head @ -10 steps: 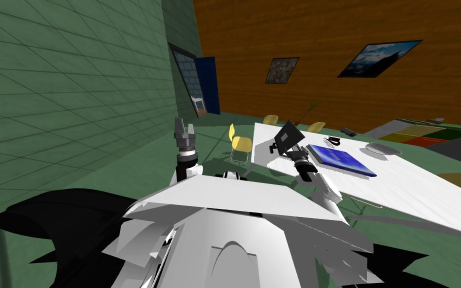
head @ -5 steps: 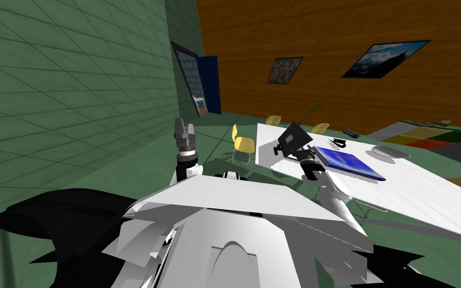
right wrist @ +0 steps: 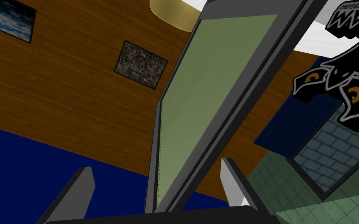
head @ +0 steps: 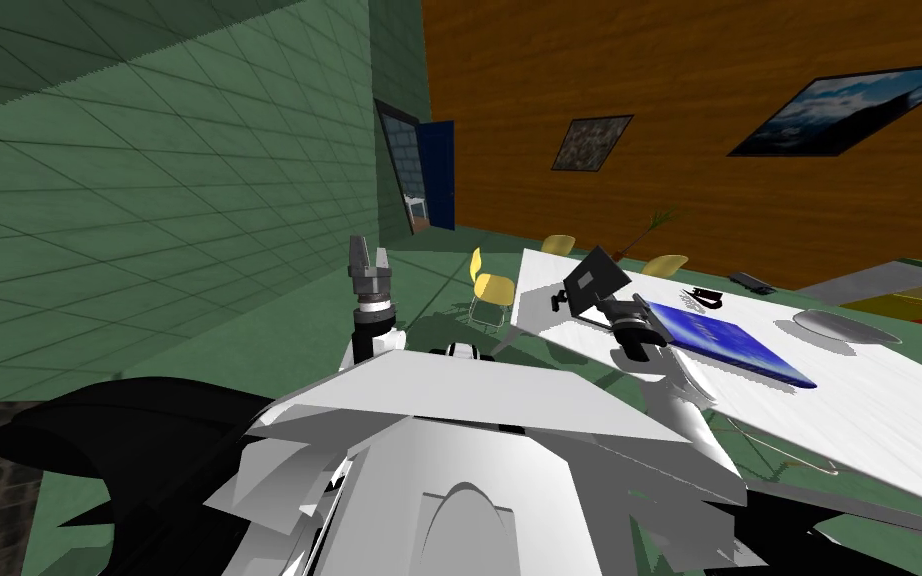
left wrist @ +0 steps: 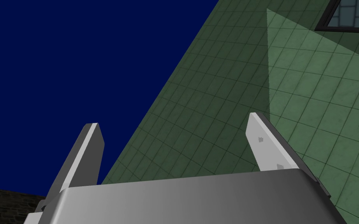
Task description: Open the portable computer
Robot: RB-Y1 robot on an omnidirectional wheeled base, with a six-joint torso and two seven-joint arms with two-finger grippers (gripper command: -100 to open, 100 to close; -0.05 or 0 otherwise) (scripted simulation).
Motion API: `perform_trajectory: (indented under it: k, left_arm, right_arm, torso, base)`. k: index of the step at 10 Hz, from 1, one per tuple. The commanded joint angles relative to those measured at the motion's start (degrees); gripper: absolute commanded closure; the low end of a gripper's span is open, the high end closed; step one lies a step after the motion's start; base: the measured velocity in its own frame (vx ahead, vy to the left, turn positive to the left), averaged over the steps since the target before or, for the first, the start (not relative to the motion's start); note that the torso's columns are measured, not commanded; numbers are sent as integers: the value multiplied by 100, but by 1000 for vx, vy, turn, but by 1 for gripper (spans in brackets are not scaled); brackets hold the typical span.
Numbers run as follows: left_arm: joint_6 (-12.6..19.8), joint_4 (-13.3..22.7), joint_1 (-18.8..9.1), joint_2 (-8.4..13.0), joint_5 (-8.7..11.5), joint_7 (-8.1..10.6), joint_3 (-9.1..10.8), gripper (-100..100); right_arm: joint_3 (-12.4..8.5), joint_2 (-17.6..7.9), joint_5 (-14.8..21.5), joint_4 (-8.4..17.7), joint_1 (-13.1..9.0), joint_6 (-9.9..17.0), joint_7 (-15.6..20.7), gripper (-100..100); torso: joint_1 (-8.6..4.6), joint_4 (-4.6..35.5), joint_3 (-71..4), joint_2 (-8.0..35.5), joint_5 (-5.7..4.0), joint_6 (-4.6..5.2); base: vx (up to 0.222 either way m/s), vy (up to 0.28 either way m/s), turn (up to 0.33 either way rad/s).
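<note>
— Where is the portable computer (head: 589, 280) sitting?
— It is standing at the left end of the white bench (head: 849, 400), lid raised and greenish screen showing. A flat blue thing (head: 729, 345) is lying just to its right.
— And the right tool (right wrist: 157, 167)?
— It is hovering right at the lid with its fingers spread wide. The lid's edge is passing between them.
— The left tool (left wrist: 173, 120)?
— It is pointing upward, left of the bench, well apart from the computer, fingers likewise spread wide.

white forearms (head: 365, 345), dark wrist joints (head: 373, 298); left gripper (head: 368, 248) and right gripper (right wrist: 156, 168): thin light grey blades on dark grey boxes
</note>
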Motion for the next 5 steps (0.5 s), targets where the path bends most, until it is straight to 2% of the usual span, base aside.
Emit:
perform_trajectory:
  k: [1,2,4,5]
  left_arm:
    - [0,0,0,0,0,0,0,0]
    - [0,0,0,0,0,0,0,0]
    - [0,0,0,0,0,0,0,0]
    - [0,0,0,0,0,0,0,0]
  right_arm:
    - [2,-6,-461,0,-2,5,-454,-100]
    - [2,-6,-584,0,-2,5,-619,-100]
    - [2,-6,-584,0,-2,5,-949,-100]
    - [2,-6,-578,0,-2,5,-826,-100]
  torso:
    - [0,3,7,11,0,-2]
    - [-9,8,17,27,-2,-2]
    - [-23,14,30,46,-7,0]
    - [-24,14,29,45,-7,0]
  base:
    - [20,12,3]
    - [14,11,3]
    - [2,3,0]
    - [0,0,0]
